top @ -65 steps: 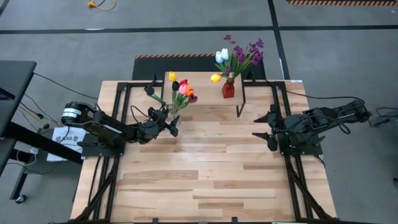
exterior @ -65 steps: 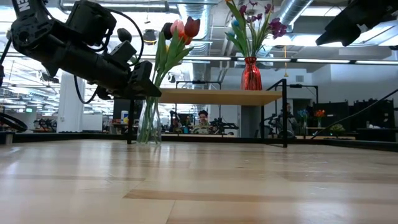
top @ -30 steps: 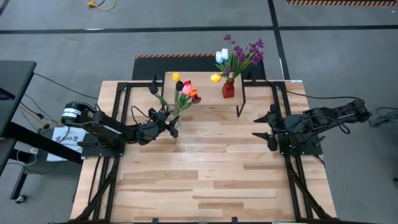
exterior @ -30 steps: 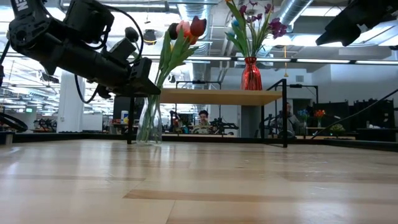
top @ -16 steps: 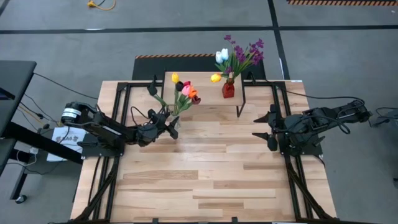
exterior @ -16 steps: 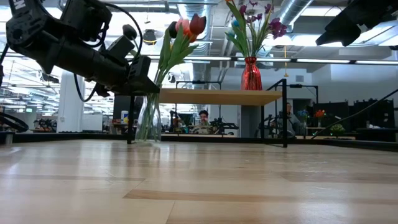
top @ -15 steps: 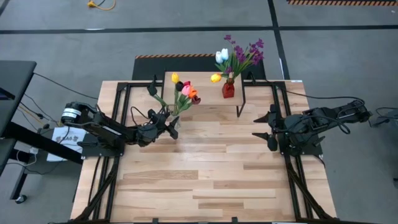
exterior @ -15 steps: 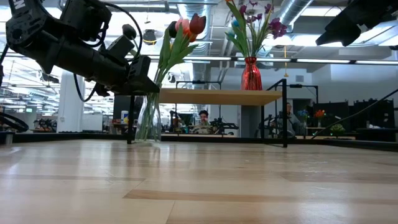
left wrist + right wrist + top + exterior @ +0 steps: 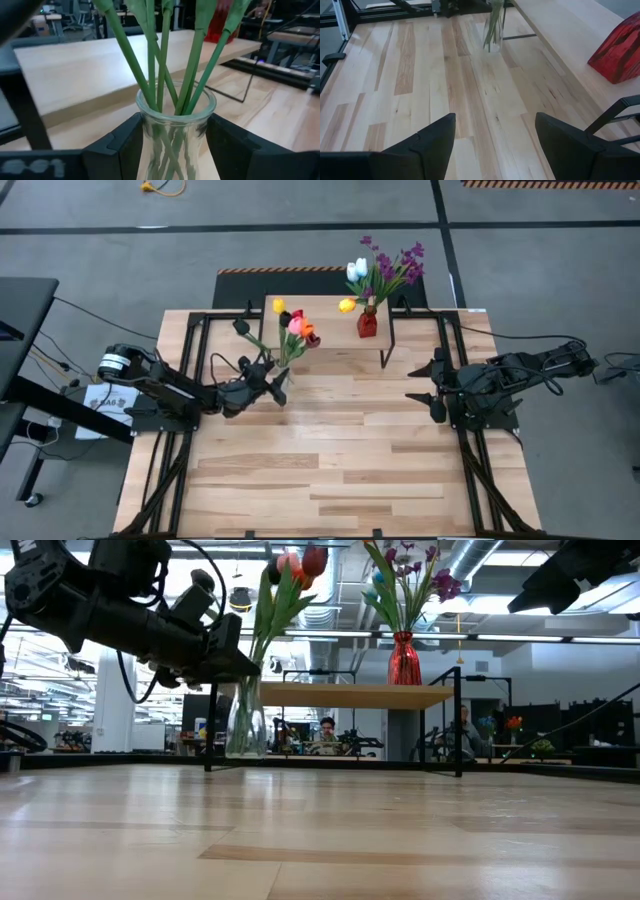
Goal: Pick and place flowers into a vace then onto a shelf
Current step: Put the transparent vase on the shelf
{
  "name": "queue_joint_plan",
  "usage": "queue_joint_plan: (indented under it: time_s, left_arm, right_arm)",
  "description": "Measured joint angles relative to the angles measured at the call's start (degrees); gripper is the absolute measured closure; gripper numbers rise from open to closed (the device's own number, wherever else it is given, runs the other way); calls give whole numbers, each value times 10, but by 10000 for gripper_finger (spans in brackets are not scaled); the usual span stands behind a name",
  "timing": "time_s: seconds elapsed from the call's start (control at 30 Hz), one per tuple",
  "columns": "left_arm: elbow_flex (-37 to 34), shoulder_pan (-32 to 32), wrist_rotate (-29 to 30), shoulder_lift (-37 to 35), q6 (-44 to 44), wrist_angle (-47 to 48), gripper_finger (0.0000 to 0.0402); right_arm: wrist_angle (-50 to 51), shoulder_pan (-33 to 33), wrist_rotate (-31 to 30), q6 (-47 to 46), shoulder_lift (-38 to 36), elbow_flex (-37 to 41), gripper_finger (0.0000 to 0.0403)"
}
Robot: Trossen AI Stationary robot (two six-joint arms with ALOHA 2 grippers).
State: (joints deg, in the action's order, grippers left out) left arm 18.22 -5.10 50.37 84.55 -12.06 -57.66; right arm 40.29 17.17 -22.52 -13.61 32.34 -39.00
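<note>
A clear glass vase point(image 9: 245, 725) holds several tulips point(image 9: 291, 328) with red, orange, yellow and dark heads on green stems point(image 9: 162, 55). My left gripper point(image 9: 175, 145) is shut on it, just in front of the shelf point(image 9: 320, 312), near the shelf's left end. The shelf is a light-wood board point(image 9: 350, 695) on black legs. A red vase point(image 9: 367, 325) with purple sprigs and white and yellow tulips stands on it. My right gripper point(image 9: 492, 145) is open and waits above the table's right side point(image 9: 430, 388). My left gripper pinches the glass vase by its neck point(image 9: 150, 135), just under the rim, one finger point(image 9: 120, 145) on each side. The fingers come level from the table's left. The vase stands upright in the hold, its base point(image 9: 245, 753) a little above the tabletop.
The shelf's black legs point(image 9: 459, 720) stand toward the table's far edge. Black frame rails point(image 9: 190, 350) run along both sides of the table. The near half of the wood-plank tabletop point(image 9: 330, 470) is bare. Room furniture shows beyond the far edge.
My left gripper has shut on the vase and moved up. The vase stood with its base on the table. It now hangs upright with its base just clear of the table, and the tulip heads sit higher.
</note>
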Motion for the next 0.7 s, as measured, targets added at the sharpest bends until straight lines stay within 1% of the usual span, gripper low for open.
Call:
queue_joint_plan:
  time_s: [0.7]
  left_arm:
    - [0, -44, -1, 0, 119, -165, 220]
  right_arm:
    - [0, 0, 0, -5, 0, 0, 135]
